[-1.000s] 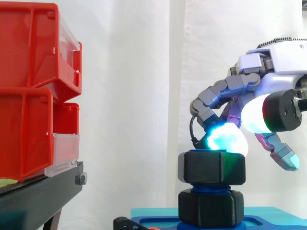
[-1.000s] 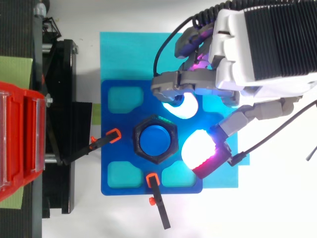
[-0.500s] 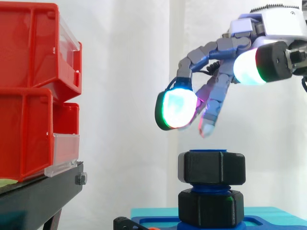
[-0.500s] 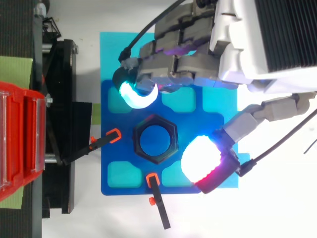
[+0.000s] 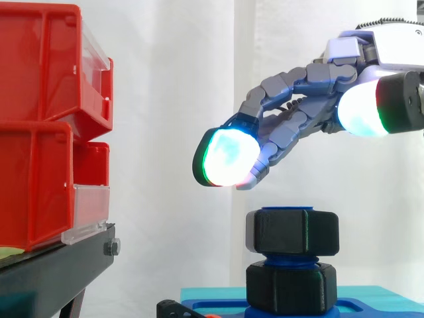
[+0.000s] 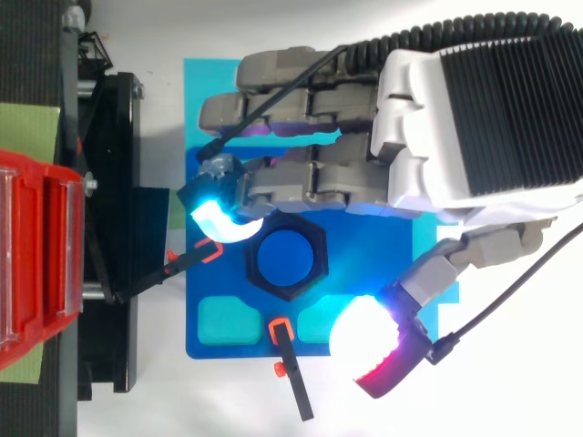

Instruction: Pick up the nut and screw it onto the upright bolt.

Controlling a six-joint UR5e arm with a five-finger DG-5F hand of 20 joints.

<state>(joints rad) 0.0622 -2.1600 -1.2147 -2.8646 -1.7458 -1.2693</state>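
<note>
Hand (image 5: pixel 301 116): fingers spread and nearly straight, holding nothing, poised clear above the nut (image 5: pixel 292 232) at lower centre. The nut sits atop the upright bolt (image 6: pixel 283 258). The spread probably leaves room to straddle the nut for turning.

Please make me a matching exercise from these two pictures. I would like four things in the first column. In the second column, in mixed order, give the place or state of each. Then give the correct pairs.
Column 1
1. upper black hexagonal nut
2. robot hand
3. red plastic bins
4. blue base plate

Column 2
A. stacked on the black stand, at the left of the side view
B. on the top of the blue upright bolt
C. in the air above the nut, fingers stretched, holding nothing
D. lying on the cyan mat, under the bolt

Pairs: 1-B, 2-C, 3-A, 4-D
</note>
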